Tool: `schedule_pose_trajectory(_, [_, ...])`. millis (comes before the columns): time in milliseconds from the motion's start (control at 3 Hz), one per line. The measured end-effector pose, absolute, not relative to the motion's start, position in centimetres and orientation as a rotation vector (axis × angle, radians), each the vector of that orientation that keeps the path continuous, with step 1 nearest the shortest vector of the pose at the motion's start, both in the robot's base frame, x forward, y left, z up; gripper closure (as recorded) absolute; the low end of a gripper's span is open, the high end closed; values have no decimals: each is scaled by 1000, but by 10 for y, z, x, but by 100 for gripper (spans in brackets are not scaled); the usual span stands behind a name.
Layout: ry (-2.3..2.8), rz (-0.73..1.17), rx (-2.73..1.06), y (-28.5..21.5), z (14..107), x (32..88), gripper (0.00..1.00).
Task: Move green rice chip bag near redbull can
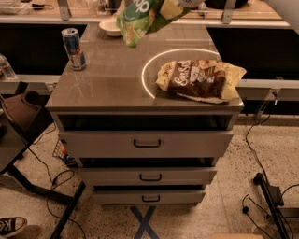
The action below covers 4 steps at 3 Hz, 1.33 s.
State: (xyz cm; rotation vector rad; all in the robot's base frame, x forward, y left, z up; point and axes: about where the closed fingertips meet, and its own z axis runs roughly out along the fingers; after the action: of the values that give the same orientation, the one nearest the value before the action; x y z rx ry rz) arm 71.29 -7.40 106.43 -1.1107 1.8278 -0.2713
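While my claw [188, 3] is hanging at the very top edge of the view, clamped on the upper end of the green rice chip bag [140, 18], the bag is dangling clear above the back of the worktop [107, 79]. It is sitting to the right of the redbull can [74, 48], apart from it, and its crinkled, glossy film is drooping in front of the white bowl [110, 27].

I am looking down on a smooth grey-brown worktop that is throwing back a dull sheen. A thin white ring [145, 70] is curving across its right half. The slim blue-and-silver can is standing upright near the left edge. A larger brown-and-yellow chip bag [201, 80] is lying flat and puffy at the right edge, partly inside the ring.

Three grey drawers [147, 143] with dark handles are stacking up under the top. The speckled floor [224, 186] is carrying loose black cables [261, 140], a blue tape cross [145, 221] and a sneaker [11, 226] at the lower left corner. A pale counter [261, 11] is running along the back.
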Motion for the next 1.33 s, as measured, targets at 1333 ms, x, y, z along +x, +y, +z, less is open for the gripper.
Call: schedule_pose_trajectory(1333, [1675, -15, -1366, 46, 974, 714, 100])
